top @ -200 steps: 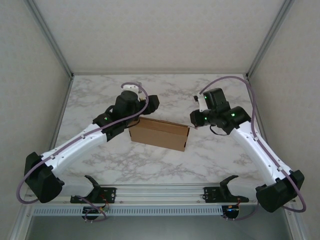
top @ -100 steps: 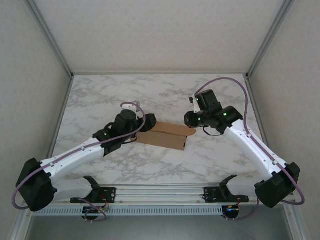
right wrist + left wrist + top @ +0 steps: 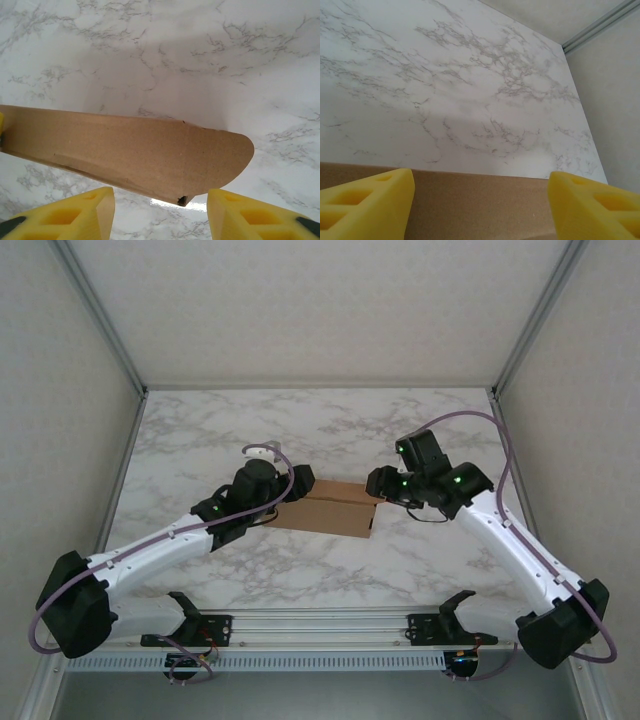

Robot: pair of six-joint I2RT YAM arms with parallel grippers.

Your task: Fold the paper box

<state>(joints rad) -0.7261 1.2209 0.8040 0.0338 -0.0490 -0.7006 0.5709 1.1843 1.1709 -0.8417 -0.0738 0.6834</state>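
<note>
The paper box [image 3: 332, 510], plain brown cardboard, lies as a shallow folded form at the table's middle. My left gripper [image 3: 290, 483] sits at its left end, open, with yellow fingers [image 3: 367, 200] spread wide over a brown panel [image 3: 480, 205]. My right gripper [image 3: 380, 483] hovers at the box's right end, open. In the right wrist view a rounded flap [image 3: 150, 150] stretches across just beyond the yellow fingertips [image 3: 240, 215], not between them. Whether either gripper touches the cardboard is unclear.
The white marbled tabletop [image 3: 340, 430] extends behind and around the box. Metal frame posts [image 3: 100, 320] and pale walls bound the workspace. A rail with black clamps [image 3: 320, 630] runs along the near edge.
The box's open top has been covered by its flap. My left gripper dropped down and toward the box's left end. The right gripper stayed in about the same place.
</note>
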